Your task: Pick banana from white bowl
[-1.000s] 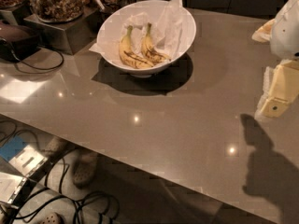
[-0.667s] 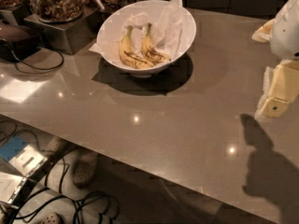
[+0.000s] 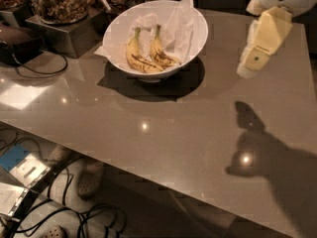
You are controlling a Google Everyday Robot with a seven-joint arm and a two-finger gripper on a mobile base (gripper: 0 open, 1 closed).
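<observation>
The white bowl [image 3: 193, 38] stands at the back of the grey table, lined with crumpled white paper. Two bananas lie in it side by side, stems pointing away. The task's banana [image 3: 161, 52] is the right one, with a greenish stem and brown-black mottling toward its tip. The other banana [image 3: 132, 55], on the left, has thin black streaks. My gripper [image 3: 246, 69], cream-coloured, hangs above the table to the right of the bowl, apart from it and pointing down and left. It holds nothing that I can see.
A glass jar of nuts [image 3: 58, 0] sits on a metal stand [image 3: 67, 33] left of the bowl. A black device with a cable [image 3: 20, 42] lies at the far left. The table's front edge [image 3: 148, 180] runs diagonally, with cables on the floor below.
My gripper has moved left and toward the back of the table, closer to the bowl's right side. The bowl and bananas have not moved.
</observation>
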